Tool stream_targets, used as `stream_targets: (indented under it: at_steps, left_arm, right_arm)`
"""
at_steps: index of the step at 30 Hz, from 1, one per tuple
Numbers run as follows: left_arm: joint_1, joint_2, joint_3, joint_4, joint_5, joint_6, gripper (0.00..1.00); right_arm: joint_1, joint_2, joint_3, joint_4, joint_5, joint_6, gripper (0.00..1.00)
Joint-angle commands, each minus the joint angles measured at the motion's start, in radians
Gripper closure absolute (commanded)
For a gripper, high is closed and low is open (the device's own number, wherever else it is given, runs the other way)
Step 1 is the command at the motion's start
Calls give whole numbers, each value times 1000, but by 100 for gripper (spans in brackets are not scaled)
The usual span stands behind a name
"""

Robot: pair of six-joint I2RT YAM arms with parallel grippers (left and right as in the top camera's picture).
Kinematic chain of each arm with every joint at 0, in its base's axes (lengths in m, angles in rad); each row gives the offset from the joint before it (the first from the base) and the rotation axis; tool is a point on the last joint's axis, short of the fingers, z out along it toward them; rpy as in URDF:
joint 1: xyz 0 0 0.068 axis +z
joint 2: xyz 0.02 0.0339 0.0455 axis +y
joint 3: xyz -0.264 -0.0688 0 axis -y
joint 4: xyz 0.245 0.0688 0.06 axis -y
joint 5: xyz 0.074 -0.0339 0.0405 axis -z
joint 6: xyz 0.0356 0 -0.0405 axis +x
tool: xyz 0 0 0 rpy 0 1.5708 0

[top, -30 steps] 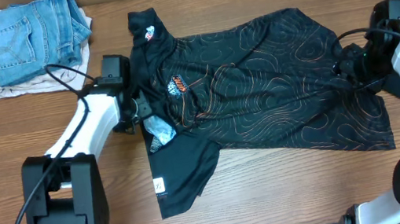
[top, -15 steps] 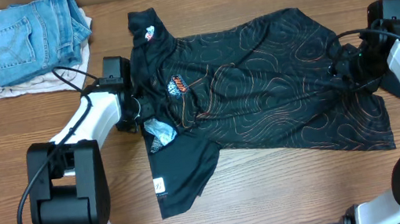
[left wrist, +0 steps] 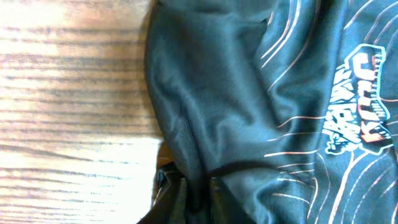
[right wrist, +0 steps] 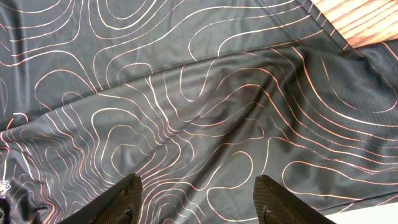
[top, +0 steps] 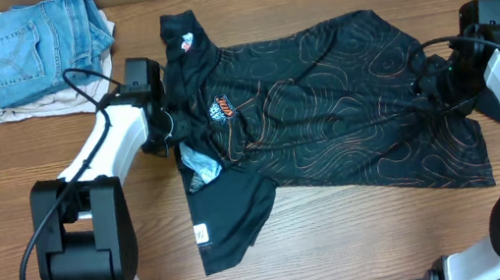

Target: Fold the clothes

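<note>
The left end effector (left wrist: 189, 193) pinches a bunched fold at the left edge of the jersey (top: 323, 99). The right end effector (right wrist: 202, 200) is spread over the cloth near its right side. The jersey lies rumpled across the middle of the table (top: 366, 252). So shallow a bite may let the thin fabric slip. Lifting from one side alone could drag and twist it.

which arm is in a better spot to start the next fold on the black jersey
Left. The left end effector sits at the edge of the jersey, with cloth seemingly pinched in it. The right end effector hovers open above the cloth, gripping nothing.
</note>
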Motion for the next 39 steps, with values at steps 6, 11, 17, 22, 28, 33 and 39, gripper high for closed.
stream_targets:
  at_steps: [6, 11, 17, 22, 28, 33, 39]
  left_arm:
    - [0, 8, 21, 11, -23, 15, 96]
    - [0, 8, 44, 69, -61, -6, 96]
    - [0, 8, 164, 135, -133, 13, 96]
    - [0, 8, 216, 266, -198, 27, 94]
    - [1, 32, 216, 320, -295, 72, 32]
    - [1, 31, 227, 254, -314, 93, 27]
    - [-23, 14, 354, -75, -297, 58, 32]
  right_arm:
    - [4, -2, 9, 6, -5, -8, 39]
    - [4, -2, 9, 5, -5, -8, 39]
    - [4, -2, 9, 6, -5, -11, 39]
    - [4, -2, 9, 4, -5, -11, 39]
    - [4, -2, 9, 0, -5, -11, 39]
    - [4, -2, 9, -17, -5, -11, 39]
    - [4, -2, 9, -21, -5, -11, 39]
